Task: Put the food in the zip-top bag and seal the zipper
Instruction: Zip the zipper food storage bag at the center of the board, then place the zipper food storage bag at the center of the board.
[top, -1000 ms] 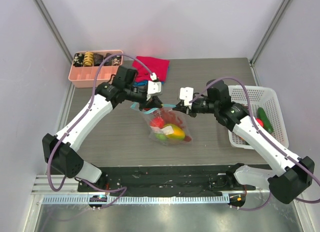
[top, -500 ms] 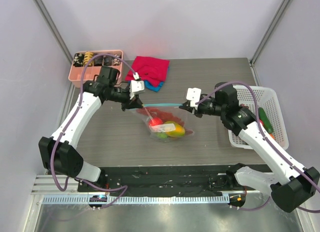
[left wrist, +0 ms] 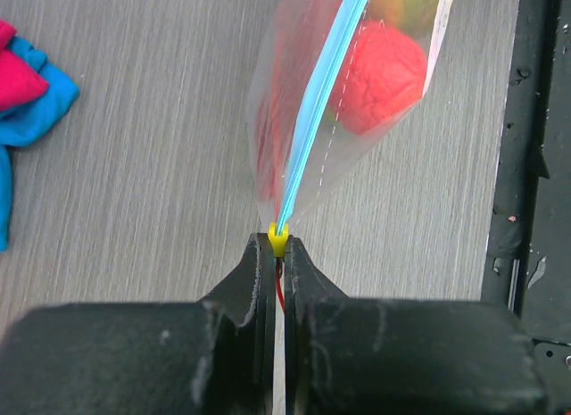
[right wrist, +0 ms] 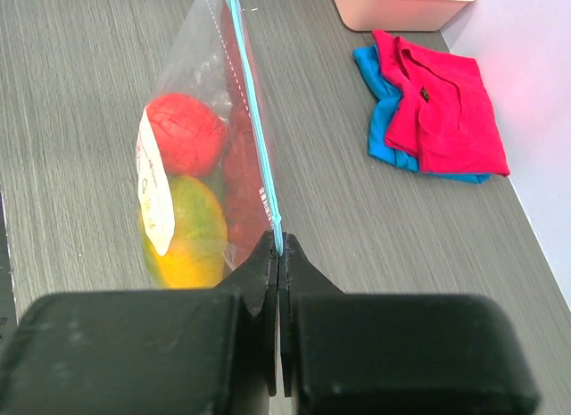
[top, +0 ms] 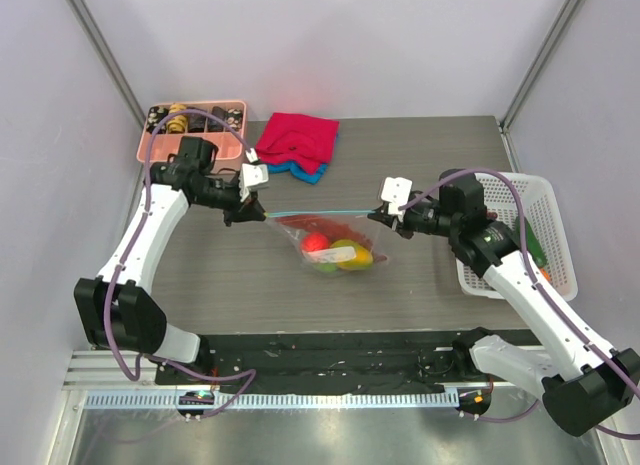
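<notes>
left end effector [top: 257, 213] pinching zipper [top: 320, 212] end | right end effector [top: 380, 217] pinching opposite end | zip-top bag [top: 295, 229] (food [top: 342, 255] inside) stretched between

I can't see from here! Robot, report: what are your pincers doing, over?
Left pincer shut on one end of thin teal-blue zipper strip. Right pincer shut on other end. Glossy plastic toy foods inside clear floppy plastic bag. Nothing in the way.

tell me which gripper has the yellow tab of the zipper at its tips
The left gripper: the yellow tab sits between its tips, while the right gripper pinches only bare teal zipper.
</notes>
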